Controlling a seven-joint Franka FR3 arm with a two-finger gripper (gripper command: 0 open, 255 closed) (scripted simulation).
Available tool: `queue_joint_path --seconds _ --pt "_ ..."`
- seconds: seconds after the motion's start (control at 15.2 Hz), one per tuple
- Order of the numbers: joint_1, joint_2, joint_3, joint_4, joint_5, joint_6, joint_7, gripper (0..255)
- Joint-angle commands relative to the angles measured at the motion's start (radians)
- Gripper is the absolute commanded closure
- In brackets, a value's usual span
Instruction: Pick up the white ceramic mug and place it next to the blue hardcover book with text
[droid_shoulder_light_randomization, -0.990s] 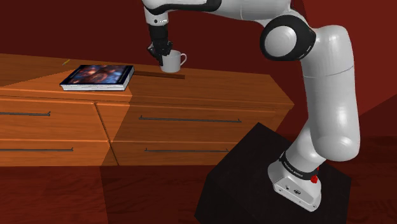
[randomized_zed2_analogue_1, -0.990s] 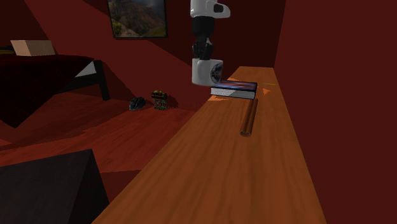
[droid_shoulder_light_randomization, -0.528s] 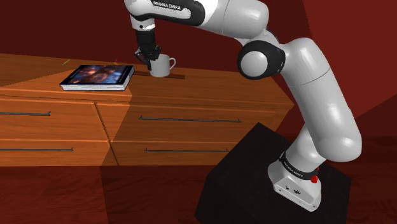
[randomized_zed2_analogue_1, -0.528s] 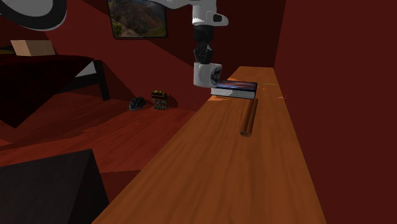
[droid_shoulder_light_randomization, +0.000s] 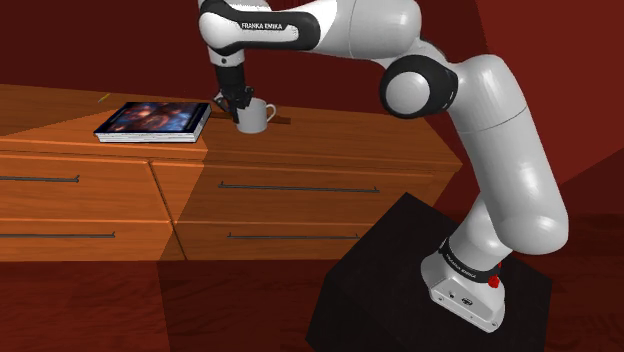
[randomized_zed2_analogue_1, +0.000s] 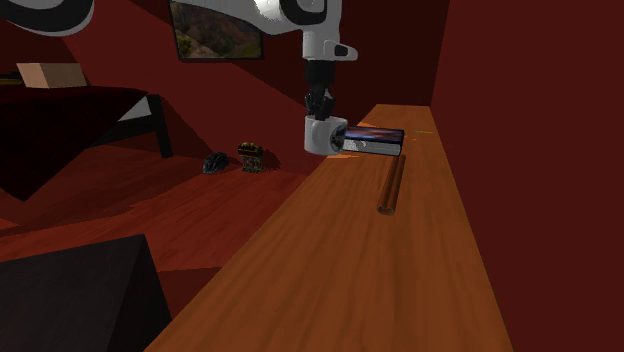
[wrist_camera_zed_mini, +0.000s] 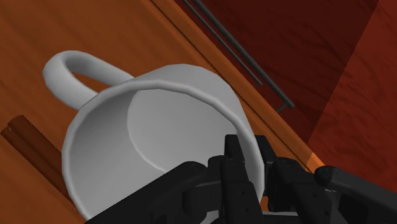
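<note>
the claw (wrist_camera_zed_mini: 248, 158) is closed on the wall of the white mug (wrist_camera_zed_mini: 146, 143), with one finger set inside the rim and the other outside it, so the mug is gripped by its side and hangs upright beneath the hand. in the shoulder view the claw (droid_shoulder_light_randomization: 238, 100) and the mug (droid_shoulder_light_randomization: 252, 116) are found low over the dresser top (droid_shoulder_light_randomization: 330, 138), just beside the near end of the book (droid_shoulder_light_randomization: 152, 121), with the handle turned away from the book. whether the base is touching the wood cannot be told. in the second exterior view the mug (randomized_zed2_analogue_1: 324, 136) is seen close to the front edge of the dresser (randomized_zed2_analogue_1: 380, 270), with the book (randomized_zed2_analogue_1: 372, 137) behind it and a brown rod (randomized_zed2_analogue_1: 392, 186) lying apart on the wood. the placing step is judged to be in hand. a short straight descent is called for until the base is seated, then the fingers are to be parted and lifted clear.
</note>
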Motion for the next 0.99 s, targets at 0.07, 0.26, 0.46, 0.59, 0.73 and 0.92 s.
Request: queue_joint_path --seconds 0.07,0.26,0.46,0.59,0.73,0.92 --pt "-0.002 -0.008 0.0 -0.051 0.0 0.044 0.002 255" --pt "-0.003 -0.008 0.0 -0.092 -0.001 0.085 0.003 255" --pt "-0.003 -0.005 0.0 -0.127 -0.001 0.123 0.005 255" --pt "-0.004 -0.001 0.0 -0.147 -0.002 0.147 0.006 255" --pt "-0.004 0.001 0.0 -0.155 -0.002 0.157 0.007 255" --pt "-0.004 0.001 0.0 -0.155 -0.002 0.157 0.007 255"
